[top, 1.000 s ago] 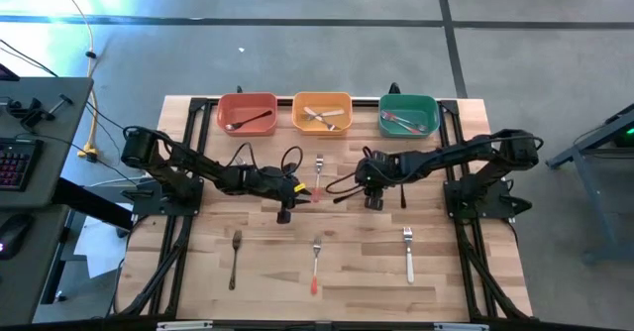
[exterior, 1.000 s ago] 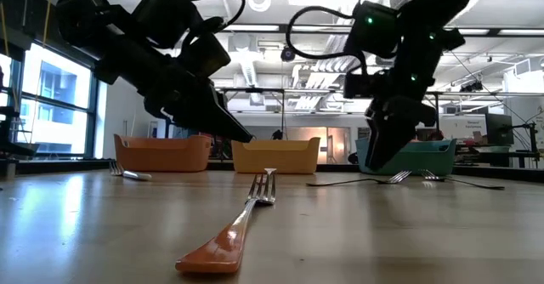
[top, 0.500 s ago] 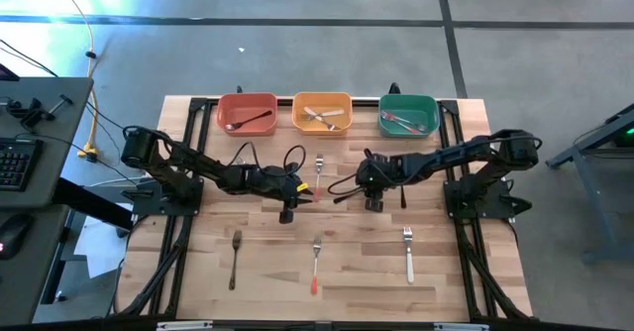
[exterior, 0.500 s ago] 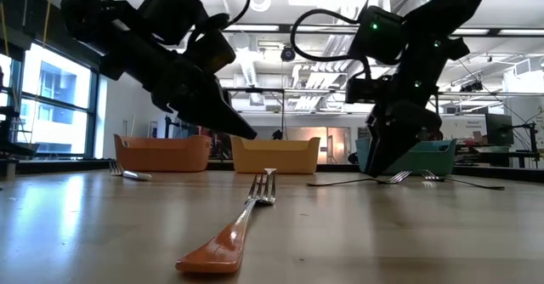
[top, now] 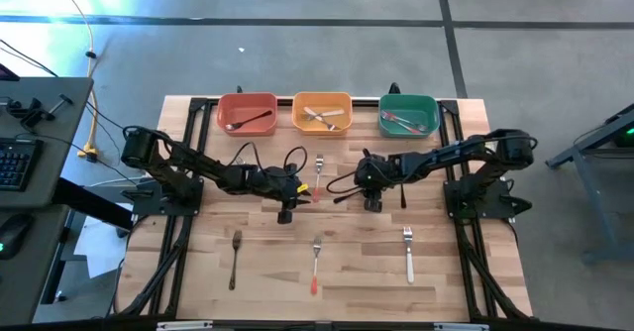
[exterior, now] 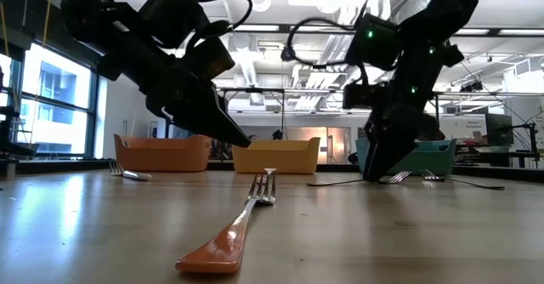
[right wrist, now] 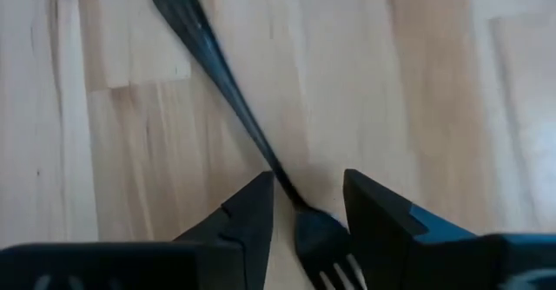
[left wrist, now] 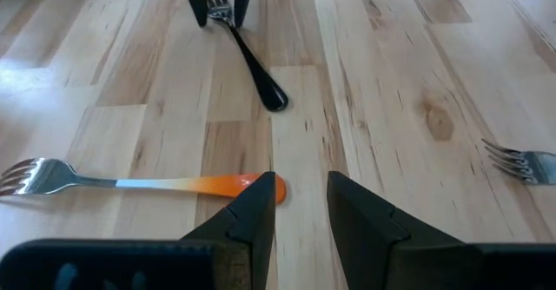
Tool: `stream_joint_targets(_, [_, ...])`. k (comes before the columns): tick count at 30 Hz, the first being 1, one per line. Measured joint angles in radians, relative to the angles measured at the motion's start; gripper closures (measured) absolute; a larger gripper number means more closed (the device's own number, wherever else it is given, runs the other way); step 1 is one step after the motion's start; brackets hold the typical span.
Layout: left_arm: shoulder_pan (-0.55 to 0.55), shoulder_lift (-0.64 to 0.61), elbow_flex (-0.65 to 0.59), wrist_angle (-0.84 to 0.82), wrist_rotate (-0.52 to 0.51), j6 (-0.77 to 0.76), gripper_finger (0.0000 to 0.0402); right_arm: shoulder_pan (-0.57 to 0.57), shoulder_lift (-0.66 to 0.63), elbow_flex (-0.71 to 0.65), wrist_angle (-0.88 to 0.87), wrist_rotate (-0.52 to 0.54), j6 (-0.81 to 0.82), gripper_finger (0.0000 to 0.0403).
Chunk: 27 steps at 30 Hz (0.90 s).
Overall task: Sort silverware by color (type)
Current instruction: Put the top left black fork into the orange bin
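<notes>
On the left of the high view your left gripper (top: 285, 215) hovers with its fingers apart and empty, the handle tip of a red-handled fork (left wrist: 139, 184) just beside one fingertip in its wrist view — lower now and you could nudge that fork askew instead of straddling it. At centre-right your right gripper (top: 372, 204) is down over the black fork (right wrist: 228, 86), fingers parted on either side of its neck, not yet clamped. The shaft lies diagonally between them — close off-centre and it may pivot or skid out flat on the table (top: 475, 272).
</notes>
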Motion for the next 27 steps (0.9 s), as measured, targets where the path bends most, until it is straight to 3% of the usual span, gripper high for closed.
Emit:
stream_joint_targets(6, [0.0, 0.0, 0.0, -0.003, 0.0, 0.001, 0.0303, 0.0, 0.063, 0.007, 0.023, -0.004, 0.017, 0.0282])
stream_joint_targets(10, [0.0, 0.0, -0.015, 0.021, 0.0, 0.008, 0.0312, 0.0, 0.062, 0.004, 0.042, -0.009, 0.018, 0.0315])
stream_joint_targets(15, [-0.004, 0.0, -0.101, 0.195, 0.0, -0.028, 0.0337, 0.002, 0.065, 0.003, 0.049, -0.025, 0.044, 0.0392])
stream_joint_targets(21, [-0.001, 0.0, -0.216, 0.472, 0.001, -0.096, 0.0365, 0.031, 0.068, -0.002, 0.133, -0.012, 0.052, 0.0394])
stream_joint_targets(27, [-0.001, 0.0, -0.277, 0.56, 0.025, -0.163, 0.0368, 0.059, 0.075, -0.004, 0.323, -0.036, 0.059, 0.0401])
